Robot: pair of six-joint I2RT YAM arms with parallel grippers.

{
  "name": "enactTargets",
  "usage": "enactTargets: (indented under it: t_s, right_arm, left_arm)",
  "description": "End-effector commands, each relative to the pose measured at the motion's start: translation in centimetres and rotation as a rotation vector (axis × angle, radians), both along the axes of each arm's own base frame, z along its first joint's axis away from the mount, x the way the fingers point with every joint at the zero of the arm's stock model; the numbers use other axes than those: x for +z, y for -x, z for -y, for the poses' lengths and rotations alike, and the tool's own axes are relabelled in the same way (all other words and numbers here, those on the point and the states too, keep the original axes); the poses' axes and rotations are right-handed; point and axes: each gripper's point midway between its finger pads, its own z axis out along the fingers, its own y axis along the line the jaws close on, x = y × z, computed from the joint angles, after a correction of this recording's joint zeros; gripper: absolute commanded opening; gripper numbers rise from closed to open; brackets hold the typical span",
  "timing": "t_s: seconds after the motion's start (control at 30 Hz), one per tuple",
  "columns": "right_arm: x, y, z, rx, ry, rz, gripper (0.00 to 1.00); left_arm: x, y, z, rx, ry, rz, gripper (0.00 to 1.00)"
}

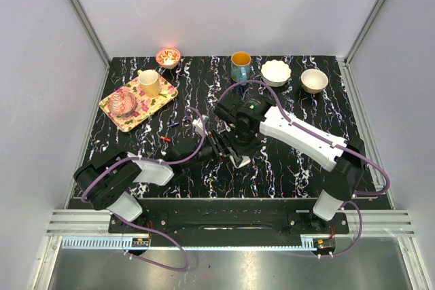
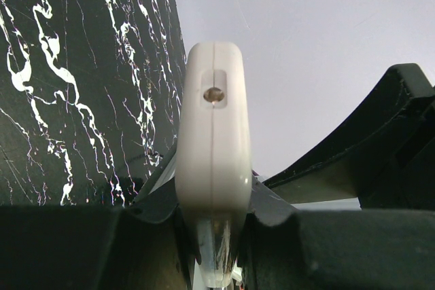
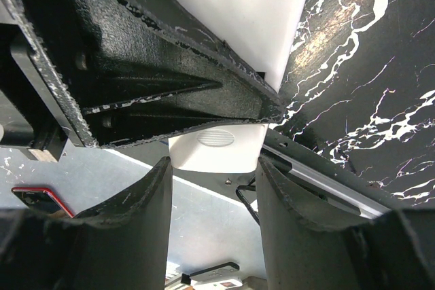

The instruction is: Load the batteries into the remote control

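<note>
- Top external view, near edge first: both arms reach in from their bases and meet over the middle of the black marbled table.
- Left gripper has the remote control edge-on. The jaws are clamped on its lower end, and the small round emitter at its tip faces the camera.
- From above, that remote control is a small white patch right where the two arms meet, at mid-table.
- Right gripper comes in on it too. The jaws are set narrow, and the white end with a ribbed grip patch sits between them, meeting both inner faces.
- A black ridged finger crosses just above that end in the right wrist view.
- Left of the meeting point, a reddish battery lies loose on the table, apart from both grippers.
- A little farther back lies another tiny stick, too small to identify.
- Far left is a floral tray carrying a yellow cup and a pink glass dish.
- Along the back edge stand a small patterned bowl, a blue mug, a white bowl and a beige bowl.
</note>
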Motion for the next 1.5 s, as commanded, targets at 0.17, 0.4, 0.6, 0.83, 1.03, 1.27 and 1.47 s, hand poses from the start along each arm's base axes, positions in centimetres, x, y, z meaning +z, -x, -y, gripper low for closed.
enactTargets:
  t_s: [0.17, 0.4, 0.6, 0.83, 1.03, 1.27, 1.47]
  right_arm:
    - [0.66, -0.41, -0.95, 0.005, -0.041, 0.023, 0.0]
    - [0.66, -0.39, -0.87, 0.005, -0.039, 0.023, 0.0]
    - [0.5, -0.39, -0.86, 0.006, -0.036, 0.021, 0.0]
    - [0.61, -0.47, -0.78, 0.001, -0.035, 0.025, 0.0]
    - [0.59, -0.43, -0.81, 0.003, -0.037, 0.027, 0.0]
    - [0.51, -0.42, -0.8, 0.0, -0.037, 0.023, 0.0]
    - [0.4, -0.61, -0.83, -0.001, -0.032, 0.029, 0.0]
  left_arm:
    - [4.32, -0.21, 0.27, 0.013, 0.106, 0.089, 0.0]
    - [4.2, -0.2, 0.29, 0.015, 0.109, 0.086, 0.0]
    - [4.27, -0.08, 0.4, 0.012, 0.116, 0.083, 0.0]
    - [4.21, -0.09, 0.41, 0.011, 0.115, 0.081, 0.0]
    - [4.2, 0.02, 0.4, 0.012, 0.114, 0.083, 0.0]
    - [4.22, 0.0, 0.46, 0.01, 0.118, 0.081, 0.0]
    - [4.31, 0.14, 0.48, 0.005, 0.123, 0.082, 0.0]
